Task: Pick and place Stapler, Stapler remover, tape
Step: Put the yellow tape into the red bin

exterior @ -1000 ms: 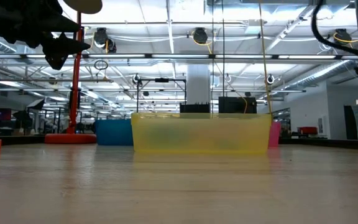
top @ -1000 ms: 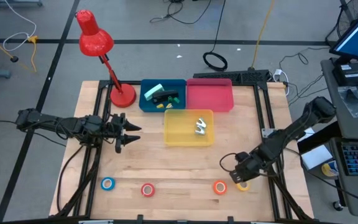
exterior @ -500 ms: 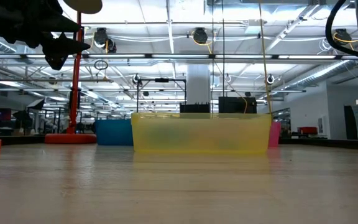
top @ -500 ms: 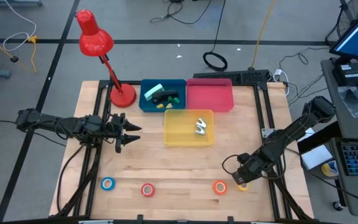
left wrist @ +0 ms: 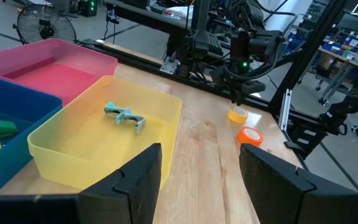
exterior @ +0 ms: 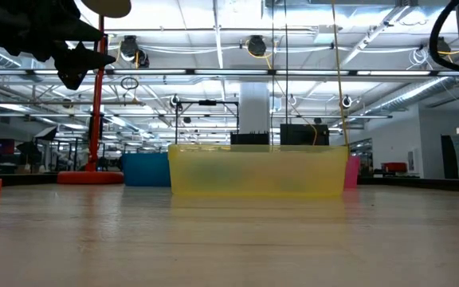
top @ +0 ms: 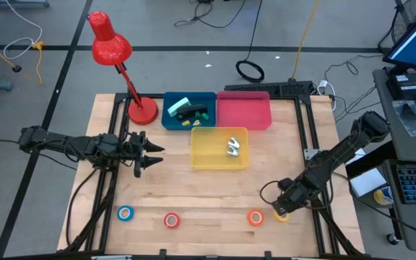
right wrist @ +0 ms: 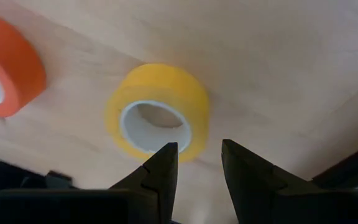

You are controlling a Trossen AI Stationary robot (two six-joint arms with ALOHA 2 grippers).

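Observation:
Four tape rolls lie flat in a row near the table's near edge: blue tape (top: pixel 125 213), red tape (top: pixel 171 219), orange tape (top: pixel 256 217) and yellow tape (top: pixel 283 216). My right gripper (top: pixel 284 206) hangs open just over the yellow tape (right wrist: pixel 157 112), one fingertip (right wrist: pixel 165 155) over its near wall, the other outside the ring. The orange tape (right wrist: pixel 5 74) lies beside it. The silver stapler remover (top: pixel 232 146) lies in the yellow bin (top: pixel 201 155). The dark stapler (top: pixel 193 112) lies in the blue bin (top: pixel 168 119). My left gripper (top: pixel 150 153) waits open at mid-left, above the table.
A pink bin (top: pixel 243 110) stands beside the blue one at the far side. A red desk lamp (top: pixel 141 110) stands at the far left corner. Bare wood lies between the bins and the tape row. A monitor and keyboard sit beyond the right edge.
My right gripper has crept a little to the right and come closer over the yellow tape. The tapes and the left arm have kept still.

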